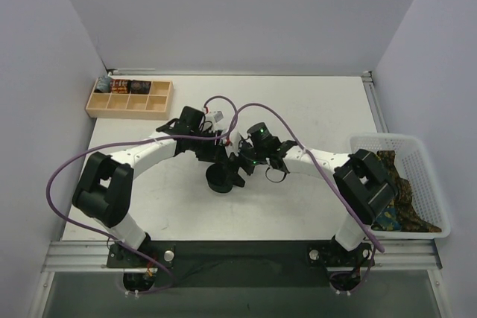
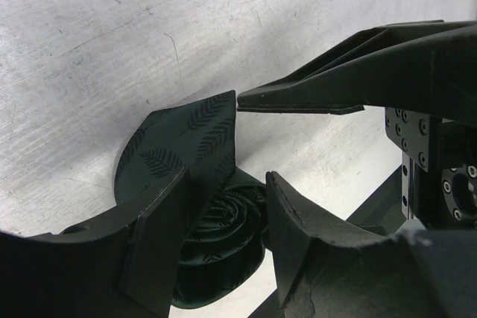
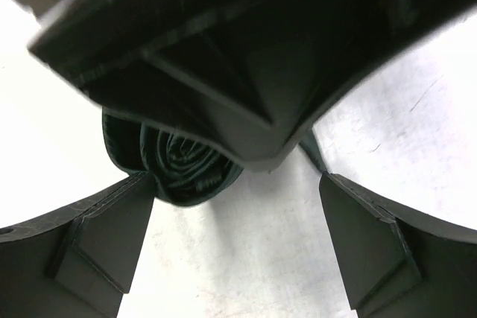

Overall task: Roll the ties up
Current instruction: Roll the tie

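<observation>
- Tie [image 1: 221, 179], dark green, top view: it is held as a roll above the table [image 1: 313, 109] near the centre, where your two grippers meet.
- Your left gripper [image 1: 222, 167] reaches onto the roll from the far left. Your right gripper [image 1: 253, 167] is just beside it on the right. From up here you cannot tell how the jaws of either stand.
- More ties [image 1: 402, 184], patterned brown and blue, lie loose in the white basket [image 1: 380, 138] at the right edge. A wooden tray [image 1: 93, 109] at the far left corner holds a few small rolls [image 1: 123, 85] in its back row.
- Left wrist view: the tie [image 2: 223, 236] is coiled tight between your left fingers [image 2: 160, 243]. They press on it from both sides, so you are grasping the roll.
- The loose end [image 2: 186, 139], printed with leaves, stands up behind the coil and curves round it. The tip of one right finger [image 2: 320, 98] hangs just beside that end's top corner. You cannot tell whether they touch.
- Right wrist view: your right fingers [image 3: 104, 243] are spread wide with nothing between them, so that hand is released.
- The roll [image 3: 186, 161] shows its spiral end just beyond the left-hand finger, partly hidden under the dark body of the left gripper.
</observation>
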{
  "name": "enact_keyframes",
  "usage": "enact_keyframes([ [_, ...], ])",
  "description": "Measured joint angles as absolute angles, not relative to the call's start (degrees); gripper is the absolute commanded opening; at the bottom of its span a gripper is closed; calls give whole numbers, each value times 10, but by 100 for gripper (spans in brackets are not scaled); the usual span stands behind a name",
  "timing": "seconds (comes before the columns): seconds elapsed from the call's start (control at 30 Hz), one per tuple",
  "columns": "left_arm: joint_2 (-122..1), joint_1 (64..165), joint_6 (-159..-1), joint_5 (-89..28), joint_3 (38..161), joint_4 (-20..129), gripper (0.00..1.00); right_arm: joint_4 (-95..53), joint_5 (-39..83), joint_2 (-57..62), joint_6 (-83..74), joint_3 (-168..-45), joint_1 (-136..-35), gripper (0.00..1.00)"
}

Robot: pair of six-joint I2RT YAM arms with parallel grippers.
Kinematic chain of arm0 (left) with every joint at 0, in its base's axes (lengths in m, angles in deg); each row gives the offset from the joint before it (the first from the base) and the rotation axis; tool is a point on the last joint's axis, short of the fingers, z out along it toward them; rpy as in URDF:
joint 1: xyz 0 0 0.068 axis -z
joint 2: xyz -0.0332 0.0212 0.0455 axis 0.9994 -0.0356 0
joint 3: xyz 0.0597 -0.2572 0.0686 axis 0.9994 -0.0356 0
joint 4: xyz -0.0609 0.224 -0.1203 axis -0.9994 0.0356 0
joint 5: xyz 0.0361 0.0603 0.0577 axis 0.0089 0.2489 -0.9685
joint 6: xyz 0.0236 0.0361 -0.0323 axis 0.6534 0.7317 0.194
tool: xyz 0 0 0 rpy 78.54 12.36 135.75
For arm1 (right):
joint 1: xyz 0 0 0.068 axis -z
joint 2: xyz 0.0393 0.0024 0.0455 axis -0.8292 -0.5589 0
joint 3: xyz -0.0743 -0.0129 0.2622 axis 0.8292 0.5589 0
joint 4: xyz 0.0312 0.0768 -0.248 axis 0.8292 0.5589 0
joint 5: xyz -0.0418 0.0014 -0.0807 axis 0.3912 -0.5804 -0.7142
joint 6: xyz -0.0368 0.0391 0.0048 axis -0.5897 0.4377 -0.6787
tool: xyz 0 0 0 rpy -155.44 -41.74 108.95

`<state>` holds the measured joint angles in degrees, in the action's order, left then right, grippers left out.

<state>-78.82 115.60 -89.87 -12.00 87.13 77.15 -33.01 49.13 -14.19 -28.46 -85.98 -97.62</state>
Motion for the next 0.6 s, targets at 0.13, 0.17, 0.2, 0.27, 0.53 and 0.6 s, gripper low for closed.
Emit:
enact_keyframes([
  [0.13,-788,1156,-898,-122,871,773,55,-335,483,-126,-267,-831,-976,100],
  [0.17,-788,1156,-898,-122,871,773,55,-335,478,-118,-262,-821,-976,100],
  [0.2,-788,1156,-898,-123,871,773,55,-335,474,-111,-258,-815,-976,100],
  [0.27,-788,1156,-898,-125,871,773,54,-343,463,-98,-247,-803,-980,100],
  [0.53,-790,1156,-899,-129,874,775,54,-434,346,-64,-219,-735,-1056,100],
  [0.6,-792,1156,-900,-130,877,775,54,-461,319,-64,-211,-716,-1076,100],
])
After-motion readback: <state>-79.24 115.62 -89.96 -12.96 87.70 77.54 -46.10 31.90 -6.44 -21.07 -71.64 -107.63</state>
